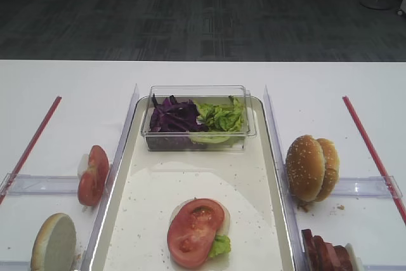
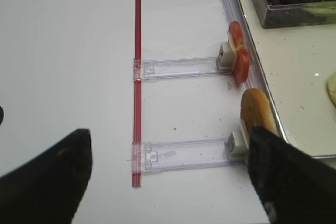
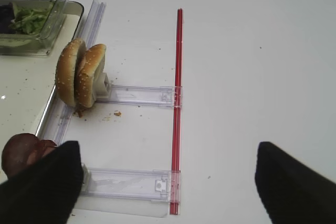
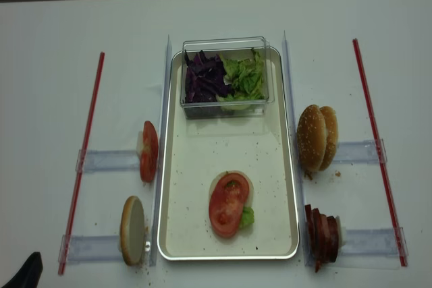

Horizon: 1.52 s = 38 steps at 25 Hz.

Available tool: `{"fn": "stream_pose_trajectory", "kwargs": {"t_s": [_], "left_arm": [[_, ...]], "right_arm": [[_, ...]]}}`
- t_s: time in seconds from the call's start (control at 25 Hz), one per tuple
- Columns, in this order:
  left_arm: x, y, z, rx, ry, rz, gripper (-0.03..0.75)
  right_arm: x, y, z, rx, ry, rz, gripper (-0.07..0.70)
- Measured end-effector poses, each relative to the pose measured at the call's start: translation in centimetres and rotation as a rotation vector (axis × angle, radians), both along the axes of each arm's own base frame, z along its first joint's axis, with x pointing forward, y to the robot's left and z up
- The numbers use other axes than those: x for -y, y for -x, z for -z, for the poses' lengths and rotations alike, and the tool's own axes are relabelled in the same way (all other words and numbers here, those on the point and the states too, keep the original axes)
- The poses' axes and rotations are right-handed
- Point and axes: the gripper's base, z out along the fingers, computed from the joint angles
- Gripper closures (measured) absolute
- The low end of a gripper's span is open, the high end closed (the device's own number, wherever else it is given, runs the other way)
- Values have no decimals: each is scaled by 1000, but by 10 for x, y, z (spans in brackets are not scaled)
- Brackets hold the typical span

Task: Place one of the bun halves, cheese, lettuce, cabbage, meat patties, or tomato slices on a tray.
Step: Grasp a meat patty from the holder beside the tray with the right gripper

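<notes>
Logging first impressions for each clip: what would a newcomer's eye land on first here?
Probably the tomato slice lying over lettuce near the front of the tray. Next, the clear box of purple cabbage at the tray's far end, and the sesame bun halves standing on edge to its right.

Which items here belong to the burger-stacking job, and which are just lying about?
Belongs to the job:
- tray
- tomato slices, one already on the stack
- lettuce and cabbage
- bun halves
- meat patties

Just lying about:
- clear plastic box holding the greens
- red strips
- clear holders
</notes>
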Motion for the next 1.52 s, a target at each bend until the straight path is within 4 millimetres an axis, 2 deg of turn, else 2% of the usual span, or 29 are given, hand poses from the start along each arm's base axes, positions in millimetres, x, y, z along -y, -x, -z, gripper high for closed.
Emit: {"fn": "stream_pose_trajectory", "kwargs": {"t_s": [0.8, 1.52], "left_arm": [[0, 0, 0, 0, 0, 0, 160], [0, 0, 0, 0, 0, 0, 160]], "right_arm": [[0, -3, 0, -20, -24, 14, -45], [5, -68, 11, -459, -67, 43, -45]]}}
